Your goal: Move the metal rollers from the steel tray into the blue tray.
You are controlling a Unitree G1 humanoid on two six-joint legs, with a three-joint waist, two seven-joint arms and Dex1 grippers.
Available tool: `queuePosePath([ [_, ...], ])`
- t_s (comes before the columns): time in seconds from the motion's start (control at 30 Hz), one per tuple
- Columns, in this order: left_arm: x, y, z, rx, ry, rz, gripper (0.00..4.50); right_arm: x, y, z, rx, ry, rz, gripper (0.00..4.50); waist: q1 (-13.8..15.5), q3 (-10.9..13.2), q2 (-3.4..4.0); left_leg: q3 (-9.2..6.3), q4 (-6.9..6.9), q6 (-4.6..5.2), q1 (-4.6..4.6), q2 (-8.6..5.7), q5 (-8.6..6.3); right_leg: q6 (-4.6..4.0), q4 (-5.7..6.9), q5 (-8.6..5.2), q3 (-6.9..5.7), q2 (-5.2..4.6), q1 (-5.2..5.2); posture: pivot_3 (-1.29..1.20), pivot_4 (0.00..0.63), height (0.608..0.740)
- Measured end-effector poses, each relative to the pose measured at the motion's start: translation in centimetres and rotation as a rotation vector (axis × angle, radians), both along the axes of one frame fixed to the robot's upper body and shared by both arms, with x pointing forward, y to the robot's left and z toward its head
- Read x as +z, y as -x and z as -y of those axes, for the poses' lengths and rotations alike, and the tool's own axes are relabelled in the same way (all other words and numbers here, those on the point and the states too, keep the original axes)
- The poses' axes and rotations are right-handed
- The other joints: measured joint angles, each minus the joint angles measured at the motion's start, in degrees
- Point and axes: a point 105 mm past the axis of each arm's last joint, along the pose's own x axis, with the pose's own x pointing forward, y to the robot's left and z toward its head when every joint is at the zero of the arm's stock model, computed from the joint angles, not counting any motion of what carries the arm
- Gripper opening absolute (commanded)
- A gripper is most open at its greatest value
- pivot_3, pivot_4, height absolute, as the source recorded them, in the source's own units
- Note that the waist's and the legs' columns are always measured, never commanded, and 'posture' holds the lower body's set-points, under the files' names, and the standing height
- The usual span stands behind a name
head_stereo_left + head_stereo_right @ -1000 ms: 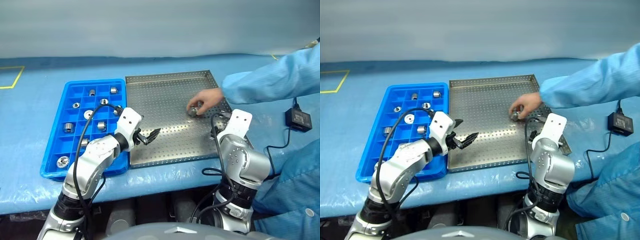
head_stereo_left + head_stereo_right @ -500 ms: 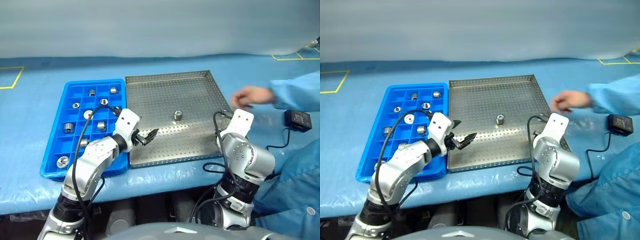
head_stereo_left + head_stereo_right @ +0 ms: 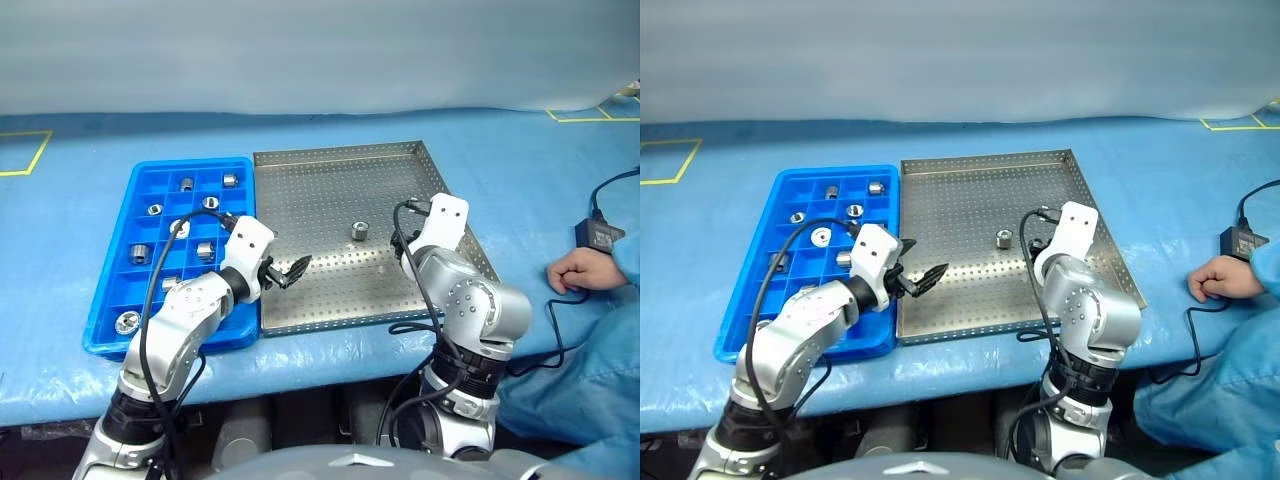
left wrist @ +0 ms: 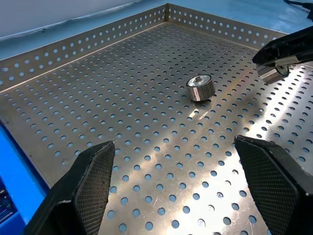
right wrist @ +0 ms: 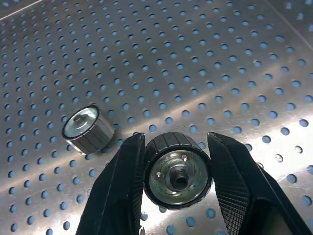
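My right gripper (image 5: pixel 177 183) is clamped on one metal roller (image 5: pixel 178 171) over the steel tray (image 3: pixel 330 290). Another roller (image 3: pixel 359 231) sits mid-tray. Left gripper (image 4: pixel 178 188) hangs wide open, empty, beside the blue tray (image 3: pixel 105 335).

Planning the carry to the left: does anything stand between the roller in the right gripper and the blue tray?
Yes. The open left gripper hangs over the steel tray's left edge, right beside the blue tray, across that route. A second roller lies low on the steel tray's floor in between.
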Motion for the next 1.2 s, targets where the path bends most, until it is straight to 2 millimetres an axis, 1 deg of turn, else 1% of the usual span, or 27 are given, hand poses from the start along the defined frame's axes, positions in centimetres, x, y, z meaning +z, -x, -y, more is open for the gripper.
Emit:
queuePosePath([
  [0.07, 0.0, 0.0, -0.5, 0.018, -0.003, 0.001, 4.26, 0.4, -0.2, -0.9, 0.049, -0.024, 0.031, 1.66, 0.0, 0.0, 0.00, 0.02, 0.00, 0.02, 0.00, -0.02, -0.01, 0.02, -0.02, 0.01, 0.01, -0.03, 0.00, 0.03, 0.150, 0.740],
  [0.17, 0.6, 0.1, -1.4, 0.053, -0.014, 0.026, 4.26, 2.0, -0.4, -3.6, 0.187, -0.077, 0.126, 1.66, -0.1, 0.0, 0.02, 0.03, -0.01, 0.03, 0.01, 0.05, -0.02, 0.01, -0.01, 0.00, 0.01, 0.03, -0.03, 0.07, 0.150, 0.740],
  [0.27, 1.4, 0.2, -2.6, 0.102, -0.019, 0.057, 4.26, 3.7, -0.2, -6.8, 0.359, -0.144, 0.222, 1.66, 0.2, 0.0, 0.02, -0.01, -0.04, 0.03, 0.02, 0.11, -0.02, -0.02, -0.01, -0.02, -0.02, 0.08, -0.01, 0.11, 0.150, 0.740],
  [0.37, 1.5, 0.8, -3.9, 0.150, -0.039, 0.059, 4.26, 5.2, 0.8, -10.4, 0.568, -0.220, 0.304, 1.66, 0.8, 0.0, 0.01, -0.01, -0.06, 0.03, 0.02, 0.11, -0.02, -0.02, -0.02, -0.02, -0.02, 0.07, -0.01, 0.17, 0.150, 0.740],
  [0.47, 1.8, 1.5, -4.9, 0.198, -0.055, 0.064, 4.26, 6.0, 1.9, -13.6, 0.781, -0.225, 0.355, 1.66, 1.7, 0.0, -0.02, -0.01, -0.06, 0.02, 0.04, 0.10, -0.02, -0.01, -0.05, -0.02, -0.04, 0.02, 0.03, 0.23, 0.150, 0.740],
  [0.53, 1.9, 2.0, -5.5, 0.230, -0.064, 0.065, 4.26, 5.8, 2.2, -15.0, 0.869, -0.218, 0.361, 1.66, 2.5, 0.0, -0.03, 0.00, -0.05, 0.02, 0.05, 0.09, -0.02, -0.01, -0.05, -0.02, -0.03, -0.01, 0.04, 0.28, 0.150, 0.740],
  [0.57, 1.8, 2.5, -6.0, 0.258, -0.070, 0.062, 4.26, 5.5, 2.1, -16.0, 0.920, -0.211, 0.355, 1.66, 2.9, 0.0, -0.05, 0.04, -0.05, 0.02, 0.07, 0.09, -0.01, 0.00, -0.04, -0.02, -0.02, 0.00, 0.03, 0.31, 0.150, 0.740],
  [0.6, 1.8, 2.8, -6.2, 0.269, -0.075, 0.057, 4.26, 5.3, 1.9, -16.4, 0.937, -0.206, 0.352, 1.66, 3.3, 0.0, -0.05, 0.03, -0.04, 0.02, 0.06, 0.09, -0.01, -0.01, -0.04, -0.02, -0.04, 0.01, 0.03, 0.32, 0.150, 0.740],
  [0.7, 1.6, 4.3, -7.6, 0.342, -0.093, 0.040, 4.26, 4.9, 1.6, -18.7, 1.026, -0.179, 0.353, 1.66, 4.8, 0.0, -0.08, -0.04, -0.05, 0.01, 0.06, 0.10, -0.01, -0.05, -0.02, -0.04, -0.12, 0.04, 0.02, 0.39, 0.150, 0.740],
  [0.73, 1.5, 4.6, -7.8, 0.359, -0.096, 0.034, 4.26, 4.9, 1.6, -19.2, 1.047, -0.174, 0.354, 1.66, 5.1, 0.0, -0.09, -0.03, -0.07, 0.01, 0.06, 0.11, -0.01, -0.06, -0.04, -0.04, -0.12, 0.05, 0.02, 0.42, 0.150, 0.740],
  [0.77, 1.3, 5.3, -8.5, 0.397, -0.100, 0.024, 4.26, 4.7, 1.8, -20.0, 1.088, -0.171, 0.354, 1.66, 5.8, 0.0, -0.11, -0.05, -0.10, 0.00, 0.05, 0.12, -0.01, -0.08, -0.04, -0.06, -0.14, 0.05, 0.01, 0.43, 0.150, 0.740],
  [0.9, 1.0, 7.2, -10.1, 0.494, -0.121, -0.002, 4.26, 3.9, 3.1, -22.0, 1.194, -0.170, 0.331, 1.66, 8.3, 0.0, -0.12, -0.16, -0.19, -0.01, 0.02, 0.13, -0.02, -0.26, -0.08, -0.17, -0.25, -0.03, 0.00, 0.49, 0.150, 0.740],
  [0.97, 0.7, 8.3, -11.3, 0.553, -0.135, -0.015, 4.26, 3.6, 4.3, -23.0, 1.266, -0.167, 0.321, 1.66, 9.4, 0.0, -0.12, -0.17, -0.20, -0.02, 0.02, 0.17, -0.03, -0.54, -0.09, -0.36, -0.30, -0.12, 0.00, 0.50, 0.150, 0.740],
  [1.1, 0.4, 9.3, -12.8, 0.620, -0.158, -0.023, 4.26, 3.1, 5.6, -23.8, 1.338, -0.158, 0.305, 1.66, 11.4, 0.0, -0.13, -0.29, -0.16, -0.03, 0.02, 0.21, -0.03, -0.57, -0.14, -0.41, -0.57, -0.22, -0.05, 0.50, 0.150, 0.740],
  [1.2, 0.6, 9.3, -12.9, 0.630, -0.158, -0.011, 4.26, 2.6, 6.4, -23.9, 1.372, -0.147, 0.287, 1.66, 12.7, 0.0, -0.13, -0.39, -0.16, -0.07, 0.07, 0.24, -0.05, -0.60, -0.20, -0.43, -0.74, -0.31, -0.09, 0.49, 0.150, 0.740],
])
